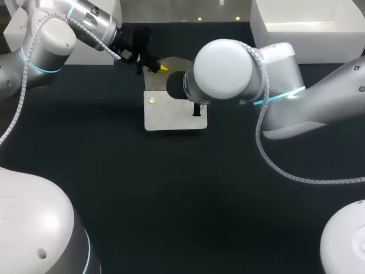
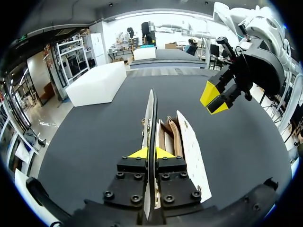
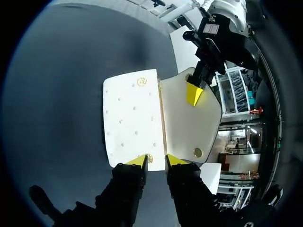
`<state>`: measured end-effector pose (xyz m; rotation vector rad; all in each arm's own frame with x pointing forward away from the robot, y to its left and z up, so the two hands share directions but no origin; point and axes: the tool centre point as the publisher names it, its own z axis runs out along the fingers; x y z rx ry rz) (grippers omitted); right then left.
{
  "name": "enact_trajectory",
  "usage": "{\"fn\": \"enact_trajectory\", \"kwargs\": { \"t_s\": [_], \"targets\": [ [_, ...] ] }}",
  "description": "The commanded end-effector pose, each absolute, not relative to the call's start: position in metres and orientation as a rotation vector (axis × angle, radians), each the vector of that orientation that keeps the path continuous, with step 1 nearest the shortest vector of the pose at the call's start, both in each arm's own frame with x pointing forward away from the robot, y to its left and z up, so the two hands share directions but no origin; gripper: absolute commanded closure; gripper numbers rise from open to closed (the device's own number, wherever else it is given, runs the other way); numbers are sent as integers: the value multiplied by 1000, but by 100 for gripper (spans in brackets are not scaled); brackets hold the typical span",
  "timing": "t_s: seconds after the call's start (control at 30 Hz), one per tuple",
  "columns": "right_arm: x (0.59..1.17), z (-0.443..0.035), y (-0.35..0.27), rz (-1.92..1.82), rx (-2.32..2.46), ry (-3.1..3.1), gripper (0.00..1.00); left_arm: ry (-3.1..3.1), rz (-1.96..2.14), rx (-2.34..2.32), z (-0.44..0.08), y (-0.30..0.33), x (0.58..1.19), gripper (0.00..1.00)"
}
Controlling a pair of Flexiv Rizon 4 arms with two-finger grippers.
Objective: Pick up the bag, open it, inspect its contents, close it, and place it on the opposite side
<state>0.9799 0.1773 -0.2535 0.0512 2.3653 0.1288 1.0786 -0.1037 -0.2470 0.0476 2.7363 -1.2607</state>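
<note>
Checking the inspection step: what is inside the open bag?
The left wrist view shows brown pockets inside the bag. Its flap is held up by the left gripper, jaws shut on it. No loose item shows, and the pocket bottoms are hidden.

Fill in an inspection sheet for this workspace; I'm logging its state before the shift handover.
Surface: black table.
Job's things: white bag held above the table, its flap held open, compartments showing.
Clutter: white box at the far edge.
Pincers: left pincer shut on the flap; right pincer open, over the bag.
Cables: ribbed hose hanging from the right arm, apart from the bag.
Surroundings: lab shelves and desks.
</note>
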Motion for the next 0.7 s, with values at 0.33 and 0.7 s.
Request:
{"fn": "enact_trajectory", "kwargs": {
  "t_s": [0.33,0.7],
  "targets": [
    [965,-285,174,161,114,2406,100,2579,-1238,168,-271,-109,1088,100],
    [964,-301,174,164,165,2454,100,2552,-1218,170,-279,-107,1090,100]
  ]
}}
